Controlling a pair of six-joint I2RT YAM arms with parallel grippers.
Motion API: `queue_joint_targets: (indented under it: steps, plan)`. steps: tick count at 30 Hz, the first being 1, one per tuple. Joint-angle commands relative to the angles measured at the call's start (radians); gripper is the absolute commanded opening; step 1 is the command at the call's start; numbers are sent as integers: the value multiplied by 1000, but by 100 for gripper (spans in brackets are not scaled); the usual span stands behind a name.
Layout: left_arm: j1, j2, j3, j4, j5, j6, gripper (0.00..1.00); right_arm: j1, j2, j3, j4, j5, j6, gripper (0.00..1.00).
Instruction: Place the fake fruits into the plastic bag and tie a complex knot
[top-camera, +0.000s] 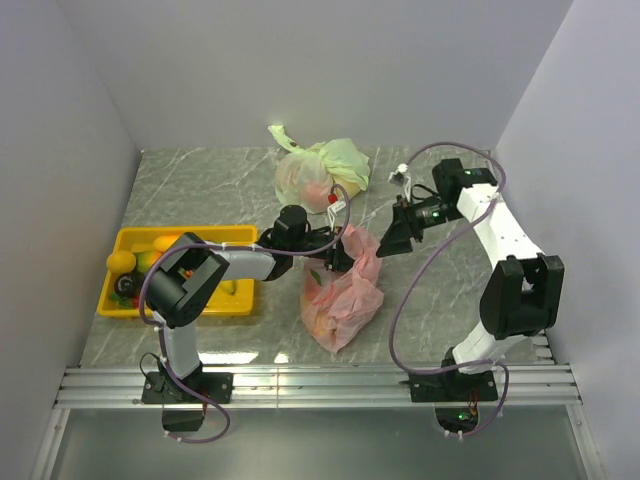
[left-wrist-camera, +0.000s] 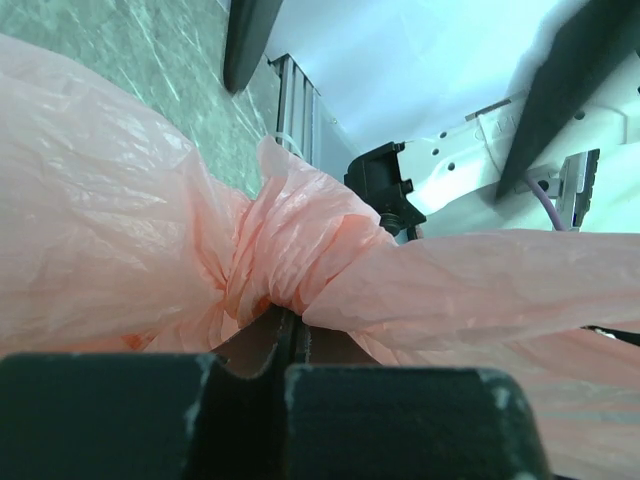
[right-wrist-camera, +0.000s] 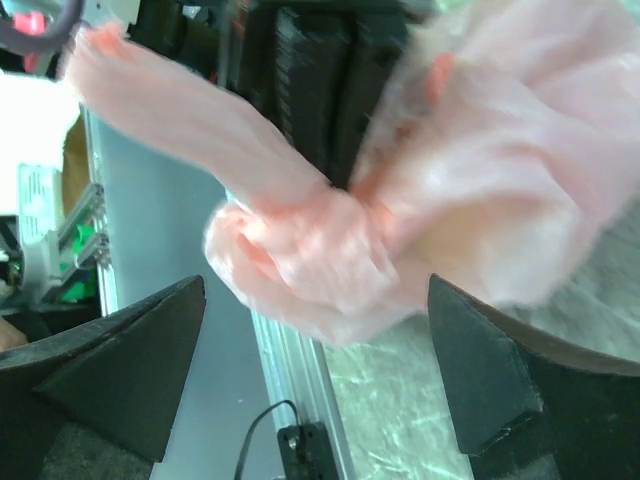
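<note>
The pink plastic bag (top-camera: 342, 298) stands mid-table, its top twisted into a knot (top-camera: 360, 243). Yellowish fake fruits (top-camera: 322, 320) show dimly through it. My left gripper (top-camera: 338, 256) is shut on the bag's gathered plastic just under the knot; in the left wrist view the jaws (left-wrist-camera: 285, 325) are pressed together below the knot (left-wrist-camera: 300, 250). My right gripper (top-camera: 388, 240) is open beside the knot. In the right wrist view its fingers (right-wrist-camera: 130, 370) stand wide on either side of the blurred pink knot (right-wrist-camera: 310, 250) without touching it.
A yellow tray (top-camera: 185, 308) with several fake fruits (top-camera: 122, 262) sits at the left. A pale green-and-white knotted bag (top-camera: 320, 170) lies at the back. The metal rail (top-camera: 320, 385) runs along the near edge. Walls close in on both sides.
</note>
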Motion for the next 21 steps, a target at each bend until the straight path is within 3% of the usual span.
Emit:
queue_joint_targets:
  steps: [1,3,4,6,16,17,21]
  plan:
    - [-8,-43,0,46,25,-2,0,-76,23,-13,-203,-63,-138,87]
    - [-8,-41,-1,48,25,-7,0,-92,18,-66,-107,-14,-40,65]
    - [-8,-38,1,49,26,-9,0,-93,12,-91,-45,7,26,46]
    - [-8,-37,7,46,28,-10,0,-90,-14,-139,28,24,75,41]
    - [-20,-15,12,58,29,-16,0,31,-73,-254,395,15,374,39]
    - [-20,-15,15,55,31,-16,0,45,-74,-252,415,14,394,41]
    - [-26,-9,16,63,31,-21,0,88,-99,-269,494,20,474,64]
